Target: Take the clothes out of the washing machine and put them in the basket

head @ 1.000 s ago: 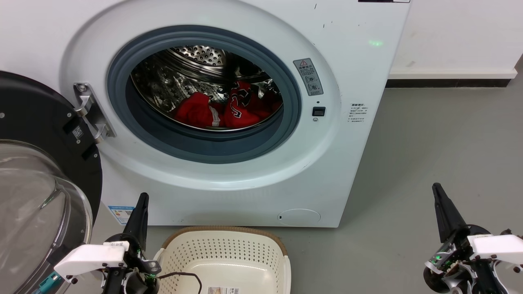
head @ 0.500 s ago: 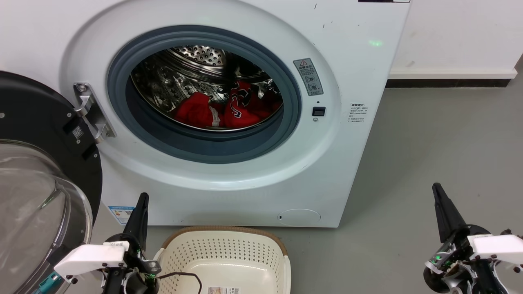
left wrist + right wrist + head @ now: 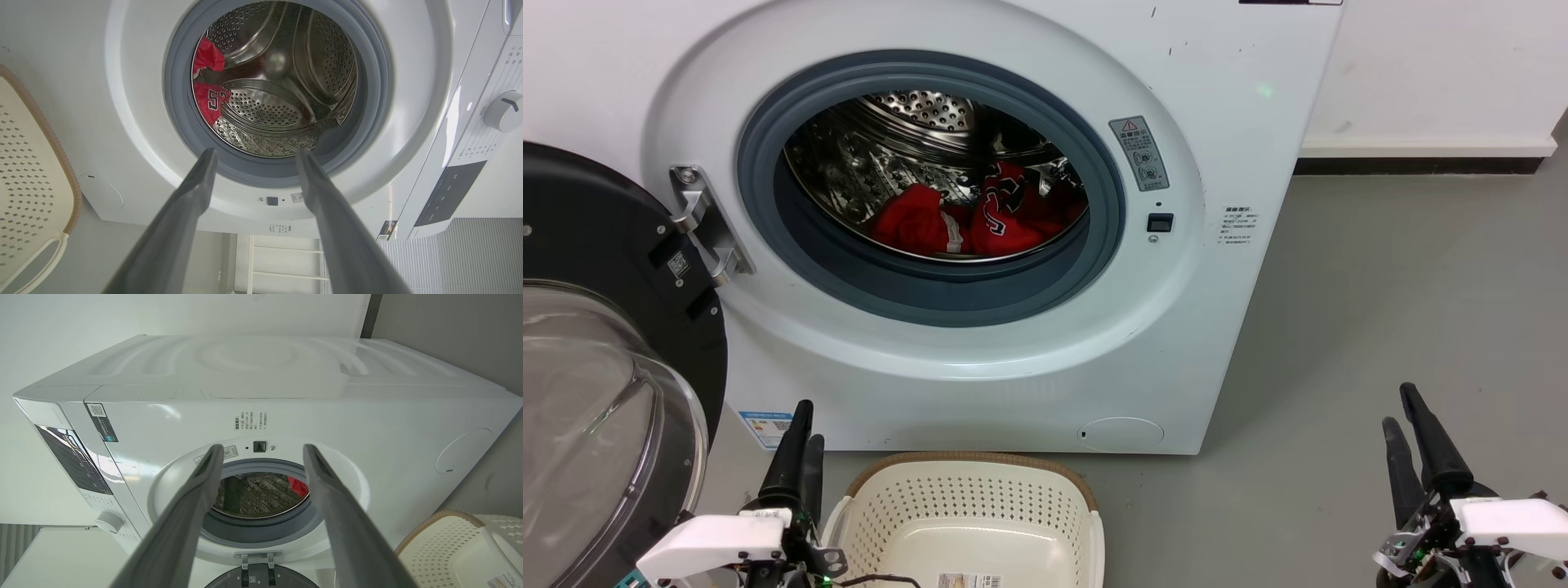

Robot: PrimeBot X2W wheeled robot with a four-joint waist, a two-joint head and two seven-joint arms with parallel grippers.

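Note:
The washing machine (image 3: 1225, 106) stands with its glass door (image 3: 596, 392) swung open to the left. Two red clothes lie in the steel drum: one with white trim (image 3: 915, 224) and, beside it, one with black-and-white print (image 3: 1005, 212), also seen in the left wrist view (image 3: 210, 102). The cream basket (image 3: 972, 506) sits on the floor below the porthole and holds no clothes. My left gripper (image 3: 809, 421) is open beside the basket's left rim, holding nothing. My right gripper (image 3: 1398, 405) is open over the floor at the lower right, far from the drum.
Grey floor (image 3: 1405, 278) stretches to the right of the machine up to a white wall with a dark skirting (image 3: 1413, 166). The open door takes up the space at the far left. A control panel with a knob (image 3: 504, 110) shows on the machine's top front.
Both grippers have dropped lower in the head view, and each now shows two separate fingers instead of one. The black cable over the basket has slid almost out of sight. The clothes have not moved.

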